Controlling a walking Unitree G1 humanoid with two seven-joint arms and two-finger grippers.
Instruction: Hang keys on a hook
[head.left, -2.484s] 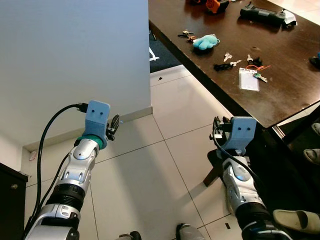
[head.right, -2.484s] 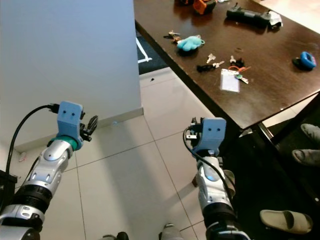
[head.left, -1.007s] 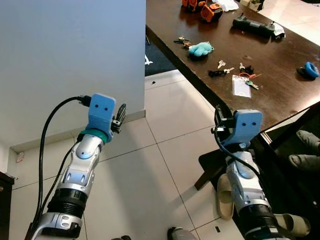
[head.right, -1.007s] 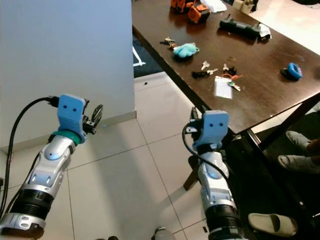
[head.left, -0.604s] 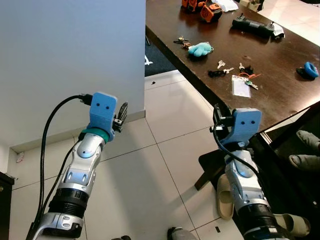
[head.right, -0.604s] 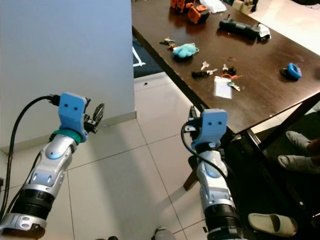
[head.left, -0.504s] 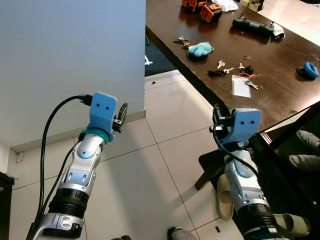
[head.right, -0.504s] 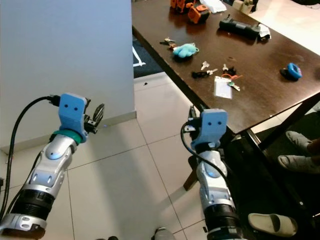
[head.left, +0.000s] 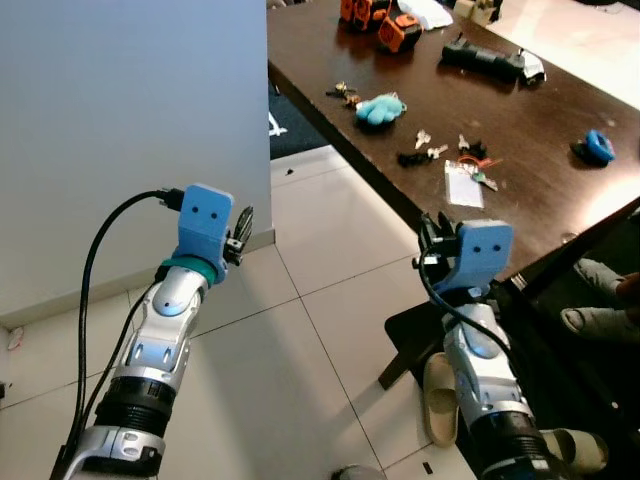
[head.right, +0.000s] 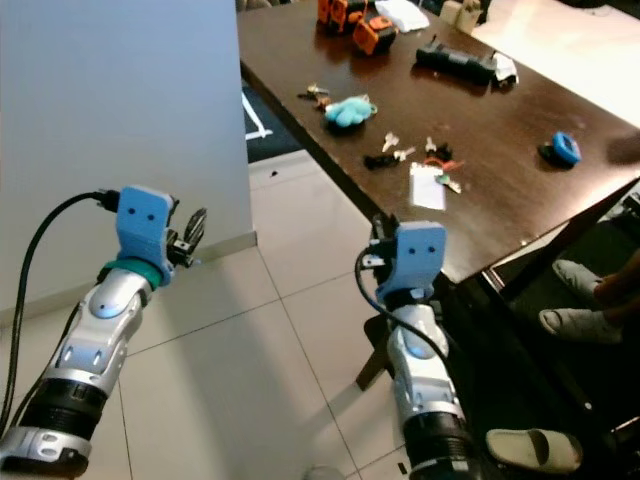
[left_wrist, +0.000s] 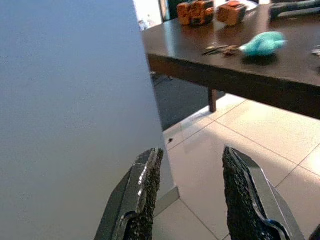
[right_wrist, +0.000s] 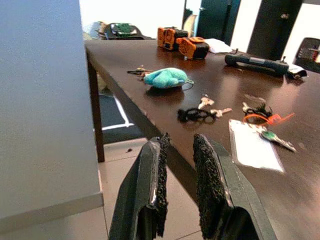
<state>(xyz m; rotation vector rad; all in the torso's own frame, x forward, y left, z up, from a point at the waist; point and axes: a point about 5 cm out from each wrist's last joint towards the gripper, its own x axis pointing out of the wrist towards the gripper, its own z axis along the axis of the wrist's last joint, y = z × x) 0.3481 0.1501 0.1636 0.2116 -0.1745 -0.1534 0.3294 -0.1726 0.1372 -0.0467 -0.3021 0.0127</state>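
1. Wall (head.left: 120, 120) stands on the left, plain and grey, and I see no hook on it.
2. The left gripper (left_wrist: 190, 190) is up near the wall, fingers apart, holding nothing.
3. The right gripper (right_wrist: 177, 187) points at the table (head.left: 560, 200), fingers a little apart, holding nothing.
4. The keys (right_wrist: 200, 112) lie on the table, past the right gripper.
5. I think it is the reaching step: next, the right gripper must go over the table edge to the keys.

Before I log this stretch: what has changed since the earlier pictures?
The view has shifted, so the camera moved; more of the table shows. Nothing was grasped or released. The left gripper and right gripper stay raised and empty; the keys lie unmoved.
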